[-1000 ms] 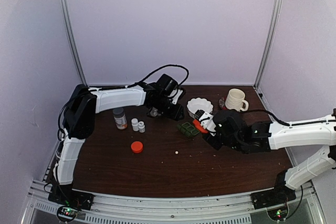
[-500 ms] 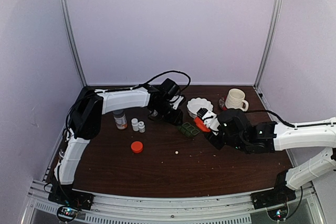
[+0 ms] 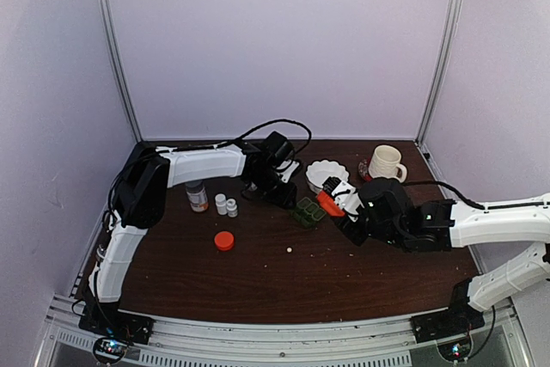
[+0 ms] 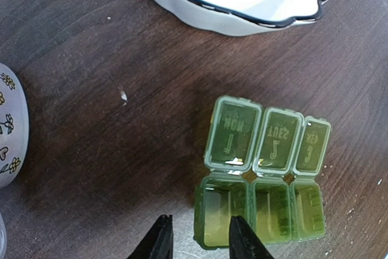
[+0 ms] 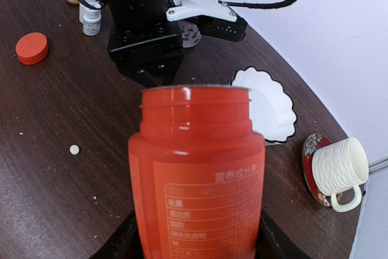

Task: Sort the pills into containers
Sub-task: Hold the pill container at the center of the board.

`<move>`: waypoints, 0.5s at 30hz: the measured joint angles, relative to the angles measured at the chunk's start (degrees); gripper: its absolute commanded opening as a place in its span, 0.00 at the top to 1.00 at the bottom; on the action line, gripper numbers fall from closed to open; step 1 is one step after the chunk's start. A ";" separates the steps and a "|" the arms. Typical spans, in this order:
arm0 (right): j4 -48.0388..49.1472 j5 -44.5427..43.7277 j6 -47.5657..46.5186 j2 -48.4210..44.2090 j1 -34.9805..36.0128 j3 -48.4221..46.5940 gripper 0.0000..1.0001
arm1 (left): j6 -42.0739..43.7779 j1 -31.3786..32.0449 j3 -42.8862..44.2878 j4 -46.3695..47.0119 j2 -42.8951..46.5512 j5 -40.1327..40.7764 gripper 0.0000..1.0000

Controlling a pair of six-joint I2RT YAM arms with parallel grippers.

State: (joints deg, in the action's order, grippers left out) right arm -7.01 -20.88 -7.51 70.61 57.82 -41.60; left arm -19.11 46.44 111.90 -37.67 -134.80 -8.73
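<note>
Hovering part-open, left tool [image 4: 197,228] spans the pill box's [image 4: 276,210] end wall; right tool [image 5: 194,247] clamps orange bottle [image 5: 197,162].

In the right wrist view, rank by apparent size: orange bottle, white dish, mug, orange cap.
1. orange bottle, inflated by nearness to the camera.
2. white dish and mug: too alike to rank; the bottle hides part of the dish.
3. orange cap.

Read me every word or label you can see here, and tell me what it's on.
"MON", upside down: first pill box lid.
"TUES", upside down: middle lid.
Third lid: too blurred to read.
Orange bottle: white Chinese print, unreadable.
Far bottles: labels too small.
</note>
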 measured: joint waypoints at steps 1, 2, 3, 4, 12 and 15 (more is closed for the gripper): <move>0.02 0.09 0.00 0.00 0.00 0.00 1.00 | 0.04 0.00 -0.02 0.00 0.00 0.00 0.66; 0.00 0.13 0.00 0.00 0.00 0.00 1.00 | 0.09 0.00 -0.02 -0.02 0.00 0.02 0.66; 0.00 0.15 0.00 0.00 0.00 0.00 1.00 | 0.17 0.00 -0.02 0.00 0.00 0.02 0.67; 0.02 0.17 0.00 0.00 0.00 0.00 1.00 | 0.22 0.00 -0.02 0.00 0.00 0.02 0.68; 0.00 0.59 0.00 0.00 0.00 0.00 1.00 | 0.61 0.00 -0.09 0.02 0.00 -0.07 0.69; 0.00 0.63 0.00 0.00 0.00 0.00 1.00 | 0.63 0.00 -0.57 0.04 0.00 -0.11 0.69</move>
State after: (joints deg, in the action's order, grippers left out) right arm -7.01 -20.25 -7.51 70.61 57.82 -41.60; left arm -18.48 46.44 111.33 -37.63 -134.80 -8.84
